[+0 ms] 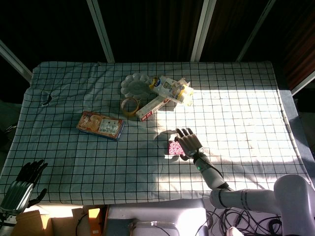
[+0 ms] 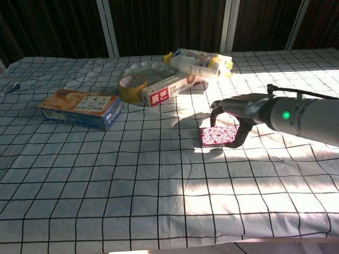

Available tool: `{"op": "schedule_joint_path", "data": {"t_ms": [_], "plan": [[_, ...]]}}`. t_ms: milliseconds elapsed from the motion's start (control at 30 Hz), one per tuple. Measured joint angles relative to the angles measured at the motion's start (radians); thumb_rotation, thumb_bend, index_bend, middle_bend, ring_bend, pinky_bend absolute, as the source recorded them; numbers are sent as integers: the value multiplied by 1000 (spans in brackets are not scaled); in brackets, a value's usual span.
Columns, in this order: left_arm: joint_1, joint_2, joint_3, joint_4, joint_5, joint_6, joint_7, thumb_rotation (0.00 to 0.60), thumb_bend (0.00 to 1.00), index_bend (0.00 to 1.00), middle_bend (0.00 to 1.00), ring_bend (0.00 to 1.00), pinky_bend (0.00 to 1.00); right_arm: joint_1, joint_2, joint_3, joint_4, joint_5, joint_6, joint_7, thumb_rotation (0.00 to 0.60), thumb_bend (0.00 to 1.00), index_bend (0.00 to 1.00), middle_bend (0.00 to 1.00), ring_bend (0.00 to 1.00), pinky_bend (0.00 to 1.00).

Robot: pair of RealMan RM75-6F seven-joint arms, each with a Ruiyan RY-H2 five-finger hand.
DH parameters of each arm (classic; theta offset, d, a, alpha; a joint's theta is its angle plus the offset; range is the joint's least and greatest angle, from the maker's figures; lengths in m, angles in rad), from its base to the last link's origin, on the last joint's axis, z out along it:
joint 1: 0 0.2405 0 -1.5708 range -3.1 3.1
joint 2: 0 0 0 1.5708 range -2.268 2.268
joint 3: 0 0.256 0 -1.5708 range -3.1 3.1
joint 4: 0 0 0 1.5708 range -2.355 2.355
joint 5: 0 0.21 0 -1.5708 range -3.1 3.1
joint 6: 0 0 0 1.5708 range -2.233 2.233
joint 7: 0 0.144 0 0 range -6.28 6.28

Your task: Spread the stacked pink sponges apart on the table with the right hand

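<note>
The stacked pink sponges point(image 2: 216, 136) point(image 1: 173, 147) lie on the checked cloth right of centre, in a sunlit patch. My right hand point(image 2: 233, 114) point(image 1: 190, 142) arches over them from the right. Its fingers point(image 2: 214, 114) curl down at the stack's far left edge and its thumb point(image 2: 240, 136) presses the near right end, so the stack sits clasped between them. The right end of the stack is partly hidden by the thumb. My left hand point(image 1: 22, 183) hangs off the table's near left corner with fingers apart, holding nothing.
Behind the sponges lie a red-and-white long box point(image 2: 172, 90), a tape roll point(image 2: 132, 86), a white scalloped plate point(image 2: 143, 69) and a yellow-blue packet point(image 2: 200, 61). An orange-blue carton point(image 2: 80, 108) lies at the left. Bare cloth stretches in front.
</note>
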Motion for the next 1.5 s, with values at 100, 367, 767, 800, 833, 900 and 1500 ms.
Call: {"op": "schedule_joint_path", "data": {"t_ms": [100,367,767,800,833,900,1500], "plan": [[2,1,0,-1,1,0,-1,600,374,0,0,0,9,1,-7,0,9,1,-1,-2,600,236,304,0,0,12],[4,3,-2,-2,3,0,-2,600,374,0,0,0,8,-4,-9,4,15,-11,7,7,600,236,371,0,0,42],[3,7,-6,-10,1,-7,3,600,375,0,0,0,9,-22,-3,22,-8,-61,29,46,600,236,459,10,0,83],[3,8,-6,-11,1,-8,3,600,375,0,0,0,8,-25,2,24,-20,-74,33,52,600,236,463,12,0,83],[3,8,-7,-11,0,-9,3,600,375,0,0,0,8,-28,7,25,-34,-89,37,59,600,236,464,12,0,83],[4,8,-8,-12,-1,-9,3,600,375,0,0,0,8,-37,25,25,-76,-133,49,73,600,236,466,11,0,83],[1,8,-9,-29,4,-15,26,600,374,0,0,0,7,-89,33,-130,-260,-318,146,-148,600,236,423,11,0,83]]}}
